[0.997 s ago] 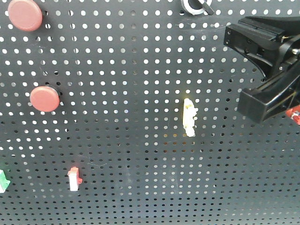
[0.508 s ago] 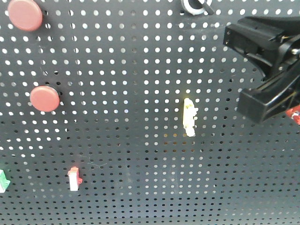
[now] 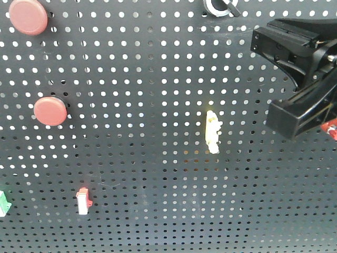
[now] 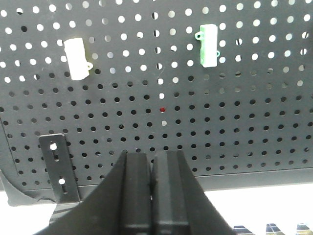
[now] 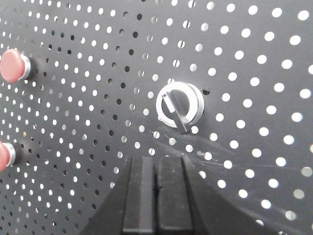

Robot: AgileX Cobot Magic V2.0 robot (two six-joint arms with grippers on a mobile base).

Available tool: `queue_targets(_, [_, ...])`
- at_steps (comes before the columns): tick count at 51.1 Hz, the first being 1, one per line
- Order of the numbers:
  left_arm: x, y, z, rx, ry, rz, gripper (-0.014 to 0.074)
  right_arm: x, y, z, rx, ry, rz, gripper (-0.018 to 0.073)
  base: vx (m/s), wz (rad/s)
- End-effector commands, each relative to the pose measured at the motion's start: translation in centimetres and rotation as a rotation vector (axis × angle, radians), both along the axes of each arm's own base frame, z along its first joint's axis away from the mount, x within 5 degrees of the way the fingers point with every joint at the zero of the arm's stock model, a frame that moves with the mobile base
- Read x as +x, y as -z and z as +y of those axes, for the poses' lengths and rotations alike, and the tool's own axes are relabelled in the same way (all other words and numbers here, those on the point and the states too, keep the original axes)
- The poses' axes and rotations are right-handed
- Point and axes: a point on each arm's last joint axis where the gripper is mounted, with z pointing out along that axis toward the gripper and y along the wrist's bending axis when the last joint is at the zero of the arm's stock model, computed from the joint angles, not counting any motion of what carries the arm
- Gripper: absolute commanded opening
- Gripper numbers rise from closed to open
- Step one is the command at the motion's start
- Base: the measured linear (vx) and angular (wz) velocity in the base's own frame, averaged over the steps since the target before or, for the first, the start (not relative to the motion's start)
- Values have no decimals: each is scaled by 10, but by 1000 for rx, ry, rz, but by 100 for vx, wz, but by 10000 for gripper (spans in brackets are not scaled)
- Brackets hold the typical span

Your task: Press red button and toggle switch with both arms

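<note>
1. A dark perforated panel (image 3: 158, 158) is seen filling the front view, and the task's parts are mounted on it.
2. The toggle switch (image 3: 218, 6) is found at the 12 o'clock edge of the front view, partly cut off by the frame; its white ring and black lever stub are visible.
3. In the right wrist view the toggle switch (image 5: 179, 104) is shown near the centre, with its lever pointed toward about 5 o'clock.
4. The right gripper (image 5: 156, 196) is seen at 6 o'clock in that view, just below the switch and apart from it. Its two fingers are pressed together with nothing between them.
5. Two red buttons are placed at the left of the front view: the upper red button (image 3: 28, 16) at 10 o'clock, and the lower red button (image 3: 50, 110) at 9 o'clock.
6. The right arm (image 3: 300, 74) is seen at 3 o'clock in the front view, black and boxy.
7. The left gripper (image 4: 151, 196) is seen at 6 o'clock in the left wrist view, closed flat with nothing held, and is faced toward the panel's lower part.
8. A white clip (image 4: 78, 58) at 10 o'clock and a green clip (image 4: 208, 45) at 1 o'clock are fixed above it.
9. A yellow clip (image 3: 212, 132) is mounted near the front view's centre, and a red-and-white clip (image 3: 83, 200) at 7 o'clock.
</note>
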Motion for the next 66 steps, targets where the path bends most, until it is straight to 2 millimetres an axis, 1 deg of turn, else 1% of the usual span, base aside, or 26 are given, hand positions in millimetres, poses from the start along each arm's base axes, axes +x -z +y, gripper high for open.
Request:
queue_targets(1, [1,3,-1,-11,8,-43,2,-9,-15,-3,36,-30,-86,0,0,0])
queue_targets(5, [1,3,-1,-11,8,-43,2,-10,-9,-4,44,-35,-63,0,0,0])
queue_targets(9, [1,3,-1,-11,8,-43,2,-15,0,-13,51,-20,-37,0,0,0])
queue_targets(13, [1,3,-1,-11,8,-43,2,-21,15,-30,128,15,33,0,0,0])
queue_targets(14, [1,3,-1,-11,8,-43,2,-21,22,-33,135,25,53,0,0,0])
queue_targets(15, [1,3,-1,-11,8,-43,2,-25,25,-40,156,42,58,0,0,0])
queue_targets(17, [1,3,-1,-11,8,-43,2,-30,37,-51,175,86,73,0,0,0])
queue_targets(22, [1,3,-1,-11,8,-43,2,-43,68,-75,177,208,85,0,0,0])
queue_targets(23, [1,3,-1,-11,8,-43,2,-48,71,-80,178,227,77,0,0,0])
queue_targets(26, [1,3,-1,-11,8,-43,2,-56,93,-93,161,322,81,0,0,0])
queue_targets(29, [1,3,-1,-11,8,-43,2,-66,110,-103,162,401,76,0,0,0])
queue_targets(33, [1,3,-1,-11,8,-43,2,-78,147,-113,198,493,113,0,0,0])
queue_targets(34, [1,3,-1,-11,8,-43,2,-82,152,-115,205,512,108,0,0,0])
queue_targets(40, [1,3,-1,-11,8,-43,2,-93,208,-119,206,571,156,0,0,0])
queue_targets(41, [1,3,-1,-11,8,-43,2,-95,214,-119,204,571,152,0,0,0])
queue_targets(45, [1,3,-1,-11,8,-43,2,-99,250,-119,181,574,185,0,0,0])
queue_targets(48, [1,3,-1,-11,8,-43,2,-101,271,-119,202,569,191,0,0,0])
queue_targets(50, [1,3,-1,-11,8,-43,2,-101,289,-118,220,566,210,0,0,0])
queue_targets(51, [1,3,-1,-11,8,-42,2,-100,293,-118,235,560,208,0,0,0])
queue_targets(52, [1,3,-1,-11,8,-43,2,-100,296,-118,243,564,252,0,0,0])
queue_targets(55, [1,3,-1,-11,7,-43,2,-99,298,-119,247,581,333,0,0,0])
queue_targets(66, [1,3,-1,-11,7,-35,2,-99,301,-119,241,587,368,0,0,0])
